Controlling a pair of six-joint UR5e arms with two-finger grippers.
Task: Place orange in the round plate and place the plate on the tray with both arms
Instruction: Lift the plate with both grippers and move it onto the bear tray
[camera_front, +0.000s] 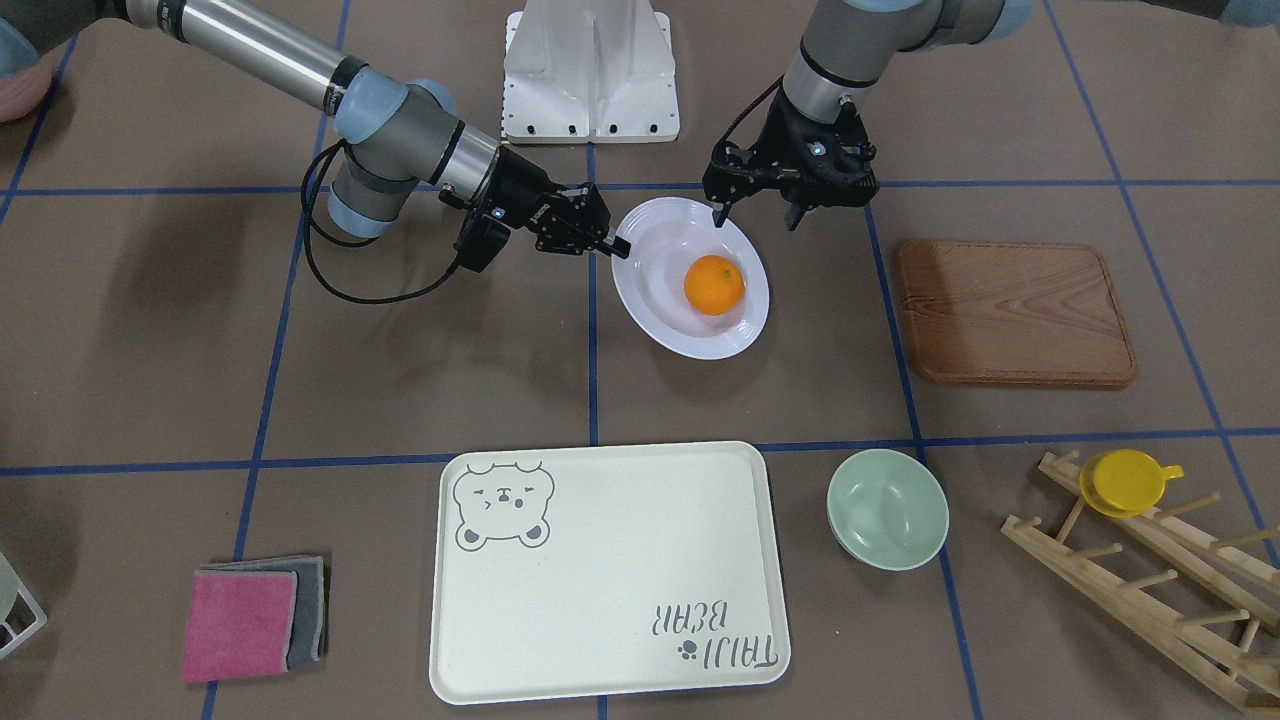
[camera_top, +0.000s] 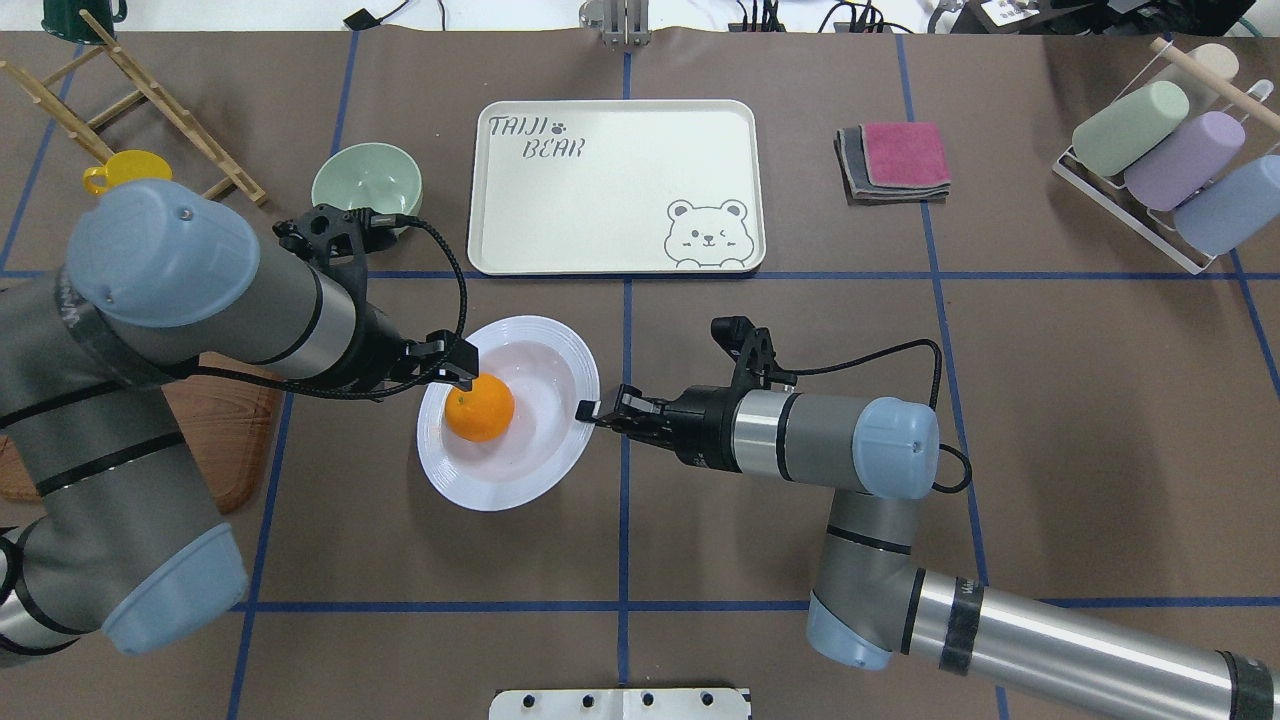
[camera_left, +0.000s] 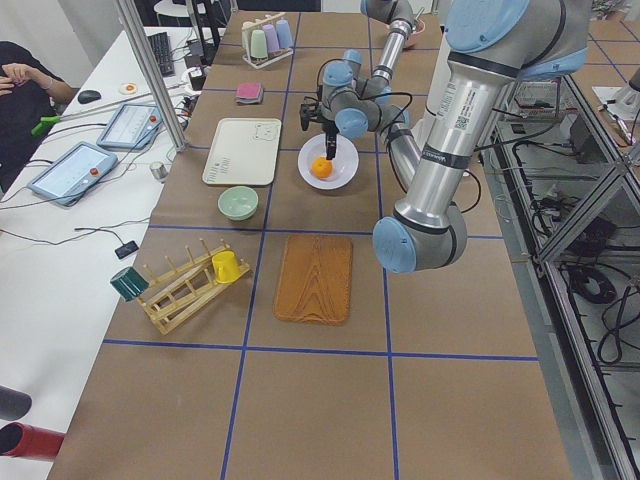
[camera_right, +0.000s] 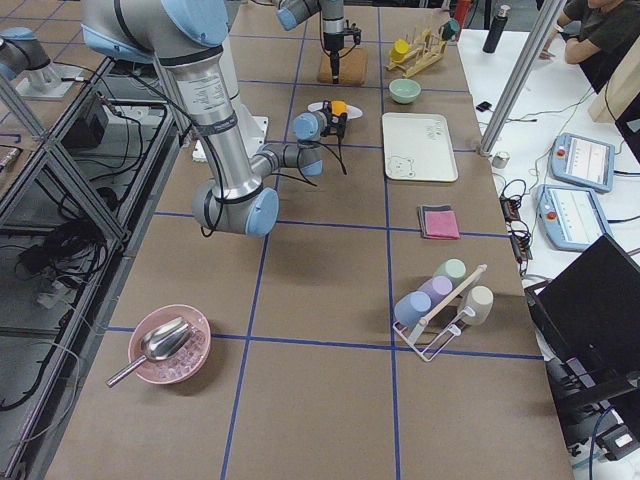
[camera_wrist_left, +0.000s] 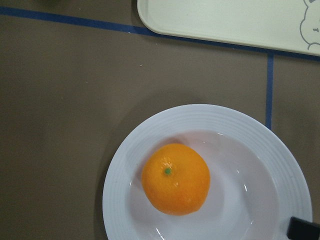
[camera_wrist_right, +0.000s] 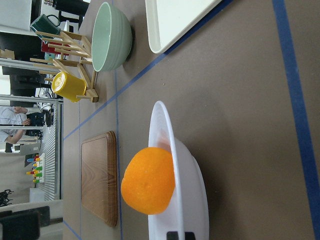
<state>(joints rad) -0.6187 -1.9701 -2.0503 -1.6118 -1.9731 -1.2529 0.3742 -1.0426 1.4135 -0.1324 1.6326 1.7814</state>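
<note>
The orange (camera_front: 714, 284) lies in the sunken centre of the white round plate (camera_front: 650, 300), which is held in the air over mid-table on the robot's side of the tray (camera_front: 600, 580). My right gripper (camera_front: 617, 247) comes in level from the side, its fingers pinched on the plate's rim; two black fingertips show on the rim in the right wrist view. My left gripper (camera_front: 755, 215) hangs open just above the plate's other edge, near the orange and holding nothing. The left wrist view looks straight down on the orange (camera_wrist_left: 175, 179) and plate (camera_wrist_left: 280, 160).
A brown wooden board (camera_front: 1015, 312) lies beside the plate on my left. A pale-green bowl (camera_front: 887, 508) and a wooden rack with a yellow cup (camera_front: 1125, 482) stand near the tray. Folded pink and grey cloths (camera_front: 250, 620) lie on its other side.
</note>
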